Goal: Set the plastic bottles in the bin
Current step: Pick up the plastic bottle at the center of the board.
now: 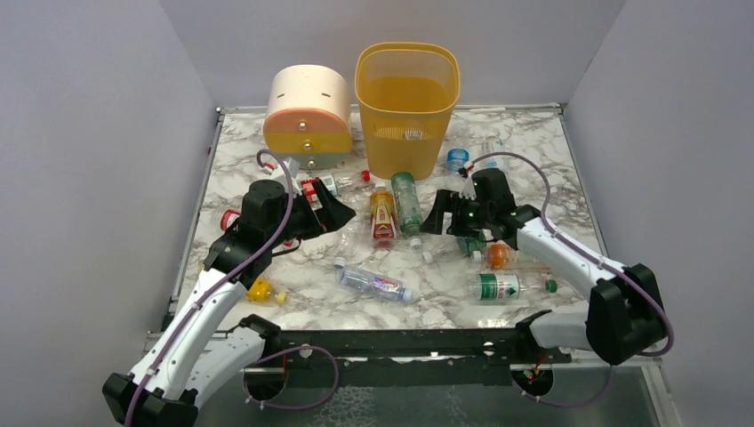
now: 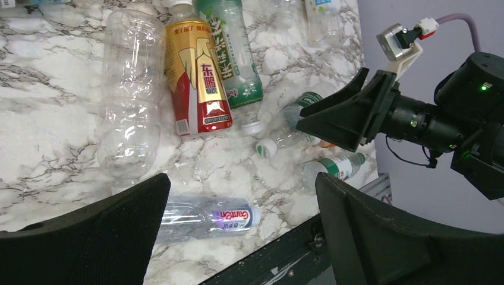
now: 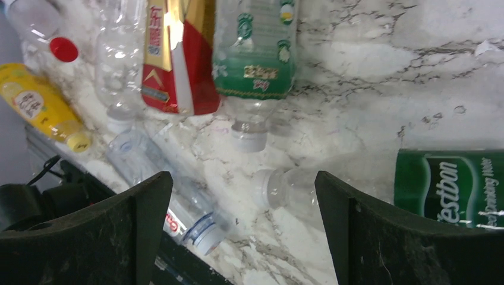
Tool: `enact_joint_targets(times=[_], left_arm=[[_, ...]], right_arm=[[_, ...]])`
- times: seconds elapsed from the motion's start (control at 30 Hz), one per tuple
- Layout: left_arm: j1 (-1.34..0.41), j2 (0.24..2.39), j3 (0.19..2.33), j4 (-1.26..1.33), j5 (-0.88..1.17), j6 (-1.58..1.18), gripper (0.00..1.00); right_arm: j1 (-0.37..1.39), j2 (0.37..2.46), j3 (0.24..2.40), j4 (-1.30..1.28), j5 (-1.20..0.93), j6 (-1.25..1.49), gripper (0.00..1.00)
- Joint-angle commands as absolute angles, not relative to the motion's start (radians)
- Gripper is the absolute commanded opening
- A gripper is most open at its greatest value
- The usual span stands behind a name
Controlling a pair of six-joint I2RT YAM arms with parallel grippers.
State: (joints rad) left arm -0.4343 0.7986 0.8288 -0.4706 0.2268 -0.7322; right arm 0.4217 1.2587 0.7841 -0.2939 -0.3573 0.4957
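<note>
The marble table [image 1: 267,169] carries everything. At its far edge the yellow bin [image 1: 407,107] stands upright, and the round drawer unit [image 1: 308,116] stands just beside it on the left. None of the bottles [image 1: 457,158] can be seen inside the bin; they lie scattered on the table in front of it and to both sides.

The left tool [image 2: 241,196] is spread wide and holds nothing, hanging left of centre above the table. The right tool [image 3: 243,196] faces it from the right, also spread and holding nothing, over a clear white-capped bottle [image 3: 279,187] that lies on the marble.

Between the two tools, a red-gold bottle [image 1: 383,218] and a green bottle [image 1: 407,203] lie side by side, touching, just in front of the bin. A Ganten bottle [image 1: 373,283] lies nearer the arms. A dark-green-label bottle [image 1: 502,286] lies to the right, and a yellow bottle [image 1: 260,290] lies by the left arm.
</note>
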Motion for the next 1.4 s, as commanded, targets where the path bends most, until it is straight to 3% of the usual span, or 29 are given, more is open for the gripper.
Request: enact_joint_targets(times=[0.0, 0.2, 0.33, 0.43, 0.6, 0.73, 0.83, 0.97, 1.17, 1.37], left_arm=[[-0.438, 0.86, 0.903, -0.479, 0.206, -0.741, 0.99], [-0.439, 0.893, 0.948, -0.51, 0.211, -0.723, 0.99], [-0.439, 0.873, 0.927, -0.517, 0.218, -0.722, 0.99], [-0.439, 0.892, 0.88, -0.508, 0.256, -0.698, 0.99], [-0.439, 0.876, 0.838, -0.496, 0.32, -0.668, 0.99], [-0.44, 0.819, 0.813, -0.503, 0.383, -0.671, 0.99], [-0.439, 0.781, 0.82, -0.544, 0.412, -0.658, 0.99], [-0.439, 0.766, 0.839, -0.621, 0.447, -0.629, 0.99], [-0.44, 0.803, 0.883, -0.644, 0.45, -0.664, 0.99], [-0.44, 0.841, 0.844, -0.548, 0.379, -0.643, 0.99]], right_arm=[[0.419, 1.349, 0.844, -0.224, -0.233, 0.456, 0.9], [0.424, 1.501, 0.885, -0.111, -0.245, 0.44, 0.81], [0.46, 1.576, 0.913, -0.049, -0.27, 0.442, 0.81], [0.532, 1.667, 0.968, -0.04, -0.239, 0.472, 0.88], [0.61, 1.756, 1.052, -0.142, -0.123, 0.498, 0.89], [0.632, 1.791, 1.097, -0.252, -0.044, 0.547, 0.81], [0.633, 1.781, 1.111, -0.289, -0.003, 0.57, 0.76], [0.639, 1.775, 1.163, -0.359, -0.011, 0.568, 0.56], [0.647, 1.661, 1.192, -0.499, -0.017, 0.551, 0.51], [0.652, 1.402, 1.074, -0.524, -0.062, 0.515, 0.48]])
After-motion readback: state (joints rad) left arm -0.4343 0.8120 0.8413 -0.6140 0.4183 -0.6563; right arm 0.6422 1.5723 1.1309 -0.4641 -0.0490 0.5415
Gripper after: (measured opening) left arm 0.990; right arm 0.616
